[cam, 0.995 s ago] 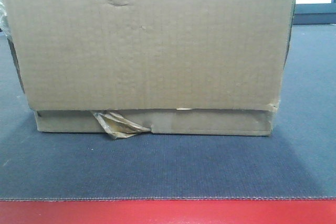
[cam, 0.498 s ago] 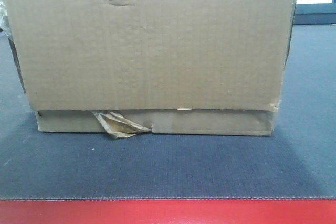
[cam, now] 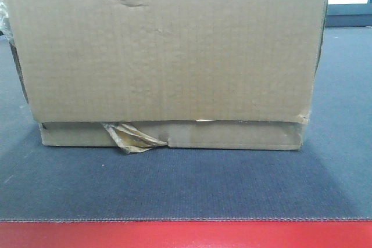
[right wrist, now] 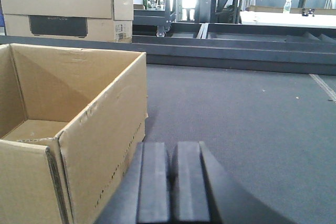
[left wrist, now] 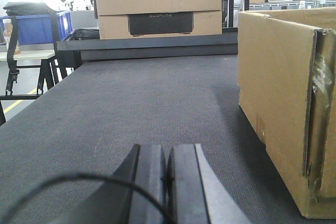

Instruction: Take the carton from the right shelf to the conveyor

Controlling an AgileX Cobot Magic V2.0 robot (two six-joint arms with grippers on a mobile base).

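An open brown carton (cam: 168, 56) rests on the dark grey conveyor belt (cam: 186, 184) and fills most of the front view; its lower front flap is torn. In the left wrist view the carton's side (left wrist: 278, 82) stands to the right of my left gripper (left wrist: 168, 153), which is shut and empty, apart from the box. In the right wrist view the open, empty carton (right wrist: 68, 119) stands to the left of my right gripper (right wrist: 173, 150), which is shut and empty, close beside the box wall.
A red edge (cam: 186, 235) runs along the belt's near side. A second closed carton with a black label (left wrist: 157, 6) stands beyond the belt's far end, also in the right wrist view (right wrist: 63, 11). Blue bins (left wrist: 37, 27) and racks are in the background.
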